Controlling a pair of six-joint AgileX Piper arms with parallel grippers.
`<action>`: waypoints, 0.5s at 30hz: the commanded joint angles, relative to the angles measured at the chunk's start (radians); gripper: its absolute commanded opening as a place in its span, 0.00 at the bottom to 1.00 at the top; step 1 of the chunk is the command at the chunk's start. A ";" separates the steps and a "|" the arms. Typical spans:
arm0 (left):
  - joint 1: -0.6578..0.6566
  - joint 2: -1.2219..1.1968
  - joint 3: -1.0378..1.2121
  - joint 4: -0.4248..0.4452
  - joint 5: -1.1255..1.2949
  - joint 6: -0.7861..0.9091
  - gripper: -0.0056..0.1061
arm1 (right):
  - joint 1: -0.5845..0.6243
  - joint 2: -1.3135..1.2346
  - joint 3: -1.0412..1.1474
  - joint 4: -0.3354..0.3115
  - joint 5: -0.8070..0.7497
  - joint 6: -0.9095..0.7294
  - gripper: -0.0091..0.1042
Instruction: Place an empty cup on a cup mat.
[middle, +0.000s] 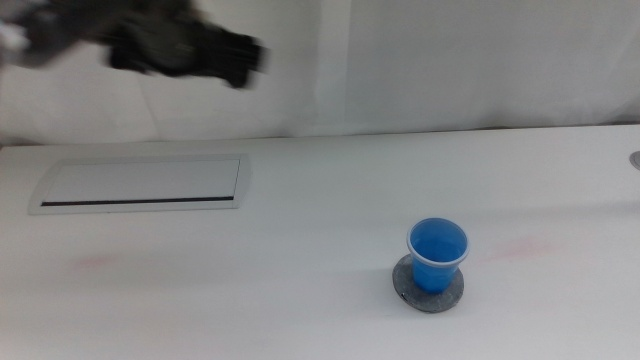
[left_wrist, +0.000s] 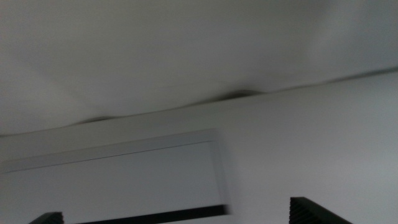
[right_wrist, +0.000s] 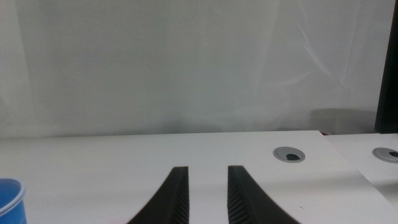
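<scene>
The blue cup (middle: 437, 250) with its thin white rim stands upright on the dark grey speckled cup mat (middle: 424, 294), at the front right of the white table; it looks empty. An edge of the cup also shows in the right wrist view (right_wrist: 9, 202). My left gripper (middle: 238, 58) is blurred, high over the back left, far from the cup. In the left wrist view (left_wrist: 180, 210) its jaws stand wide apart and hold nothing. My right gripper (right_wrist: 207, 169) is out of the middle view; its jaws show a narrow gap and hold nothing.
A long white rectangular panel (middle: 140, 183) with a dark slot lies flat at the back left, under the left gripper (left_wrist: 112, 180). A round grey grommet (right_wrist: 289, 154) sits in the table near the right edge. A white backdrop hangs behind the table.
</scene>
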 joint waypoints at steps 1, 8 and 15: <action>0.102 -0.027 -0.002 0.007 0.021 0.036 0.84 | 0.003 -0.032 0.039 -0.004 0.000 -0.007 0.29; 0.331 -0.069 0.009 -0.053 0.041 0.110 0.84 | 0.003 -0.032 0.039 -0.004 0.000 -0.007 0.29; 0.460 -0.199 0.168 -0.199 -0.105 0.207 0.53 | 0.003 -0.032 0.039 -0.004 0.000 -0.007 0.29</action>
